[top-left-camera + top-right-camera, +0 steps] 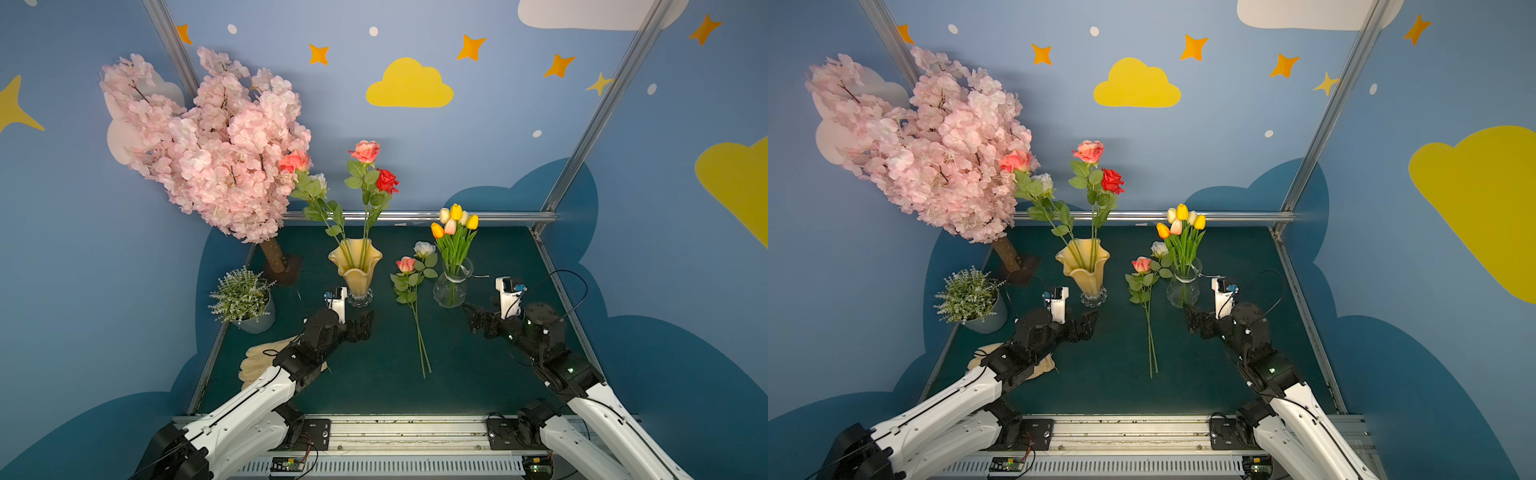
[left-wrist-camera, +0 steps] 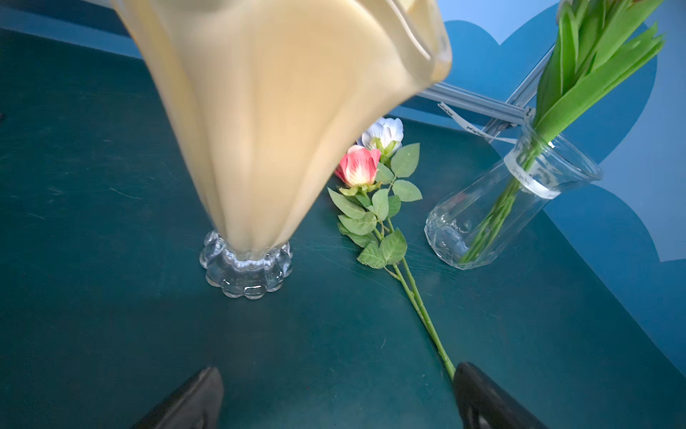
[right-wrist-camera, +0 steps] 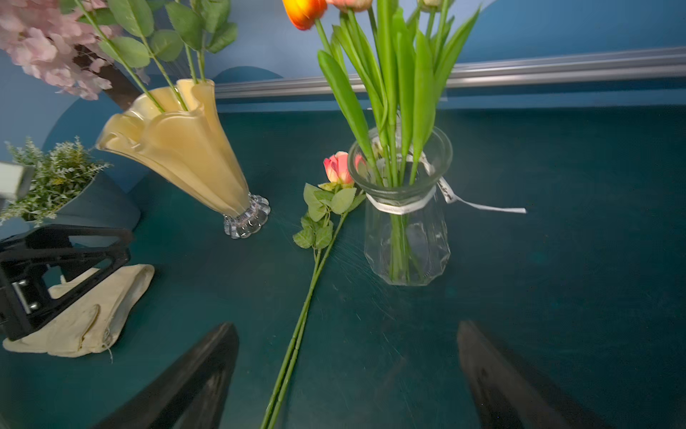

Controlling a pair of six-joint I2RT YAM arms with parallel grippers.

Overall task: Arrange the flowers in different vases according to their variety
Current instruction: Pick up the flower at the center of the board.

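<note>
Several roses (image 1: 365, 151) stand in the amber fluted vase (image 1: 355, 266) (image 1: 1084, 266) (image 2: 260, 130) (image 3: 185, 148). Several tulips (image 1: 455, 220) fill the clear glass vase (image 1: 452, 286) (image 1: 1183, 286) (image 2: 493, 211) (image 3: 406, 230). A pink rose (image 1: 405, 264) (image 2: 358, 167) (image 3: 337, 167) and a white rose (image 1: 424, 249) (image 2: 384, 132) lie on the green table between the vases, stems toward the front. My left gripper (image 1: 361, 326) (image 2: 337, 371) is open and empty just in front of the amber vase. My right gripper (image 1: 471, 318) (image 3: 347, 327) is open and empty beside the clear vase's base.
A pink blossom tree (image 1: 208, 145) leans over the back left corner. A small potted plant (image 1: 243, 297) stands at the left edge. A cream glove (image 1: 257, 361) (image 3: 89, 315) lies under the left arm. A metal rail (image 1: 415, 216) bounds the back of the table.
</note>
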